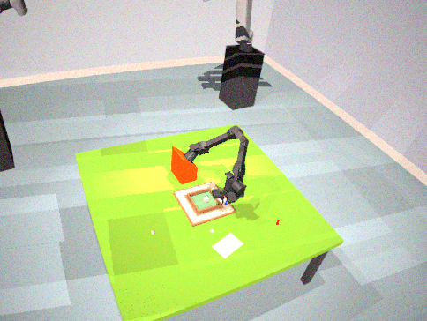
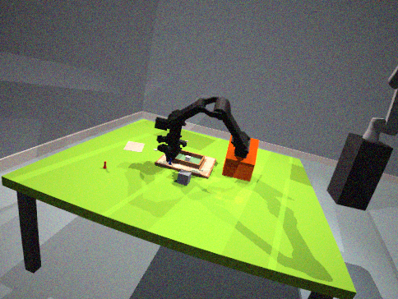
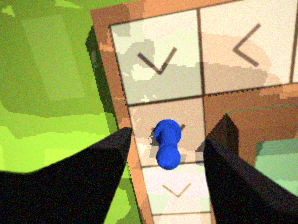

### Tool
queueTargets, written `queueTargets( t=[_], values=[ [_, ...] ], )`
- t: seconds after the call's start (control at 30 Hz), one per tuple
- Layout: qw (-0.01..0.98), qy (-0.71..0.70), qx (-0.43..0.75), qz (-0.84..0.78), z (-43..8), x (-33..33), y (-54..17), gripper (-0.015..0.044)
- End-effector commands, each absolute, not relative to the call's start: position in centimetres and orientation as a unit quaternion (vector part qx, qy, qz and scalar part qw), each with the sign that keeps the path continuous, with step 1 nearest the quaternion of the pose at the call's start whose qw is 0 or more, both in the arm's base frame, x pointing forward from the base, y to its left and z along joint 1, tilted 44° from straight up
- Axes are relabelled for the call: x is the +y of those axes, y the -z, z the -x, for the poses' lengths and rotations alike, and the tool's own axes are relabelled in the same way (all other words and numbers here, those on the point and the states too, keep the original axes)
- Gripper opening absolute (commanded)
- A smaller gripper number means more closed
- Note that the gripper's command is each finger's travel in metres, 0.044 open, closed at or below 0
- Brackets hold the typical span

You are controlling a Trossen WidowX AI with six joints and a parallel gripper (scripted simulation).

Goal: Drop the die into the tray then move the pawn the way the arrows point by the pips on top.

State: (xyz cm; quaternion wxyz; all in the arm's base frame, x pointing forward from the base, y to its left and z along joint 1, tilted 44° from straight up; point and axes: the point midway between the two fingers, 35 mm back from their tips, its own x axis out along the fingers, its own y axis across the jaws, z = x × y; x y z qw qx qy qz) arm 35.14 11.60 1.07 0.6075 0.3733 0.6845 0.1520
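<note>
Blue pawn (image 3: 167, 144), rounded two-lobe shape, stands on a pale square of the board (image 1: 189, 211) w/ a dark chevron arrow; wrist view shows it between the two black fingers, gaps on both sides, not touching. Gripper (image 3: 168, 150) is half-spread, holding nothing, low over the board's ring on the side toward the bench's right edge.

Board: brown wood-look frame, ring of cream squares w/ V-arrows, raised brown rim round a green tray (image 1: 199, 200). One white die (image 1: 205, 199), a small cube, lies in the tray; pips can't be read here. Board sits about mid-bench.

Bench (image 1: 132, 265) is flat lime green w/ darker patches, dark legs.

Other bits: 1 orange block (image 1: 183, 165) at the arm's base toward the far edge, just behind the board; 1 grey cube (image 2: 184, 177) beside the board in the exterior view; 1 red pawn-like piece (image 1: 278, 221) well apart near the right edge; 1 flat white square sheet (image 1: 228, 245) toward the near edge; 2 tiny white specks (image 1: 153, 232) on the bench nearby. Arm's lower links hang over the board's right side.
</note>
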Motion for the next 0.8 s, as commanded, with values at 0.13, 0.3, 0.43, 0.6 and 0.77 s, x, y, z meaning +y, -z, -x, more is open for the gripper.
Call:
queueTargets(
  t=[0.13,0.3,0.43,0.6,0.77],
  values=[
    [0.604,-0.151,0.686,-0.376,-35.0,12.1,-0.6,0.0095],
    [0.604,-0.151,0.686,-0.376,-35.0,12.1,-0.6,0.0023],
    [0.604,-0.151,0.686,-0.376,-35.0,12.1,-0.6,0.0000],
    [0.605,-0.150,0.686,-0.375,-35.2,11.3,-1.2,0.0000],
    [0.606,-0.148,0.686,-0.373,-35.8,8.8,-3.5,0.0000]
  ],
)
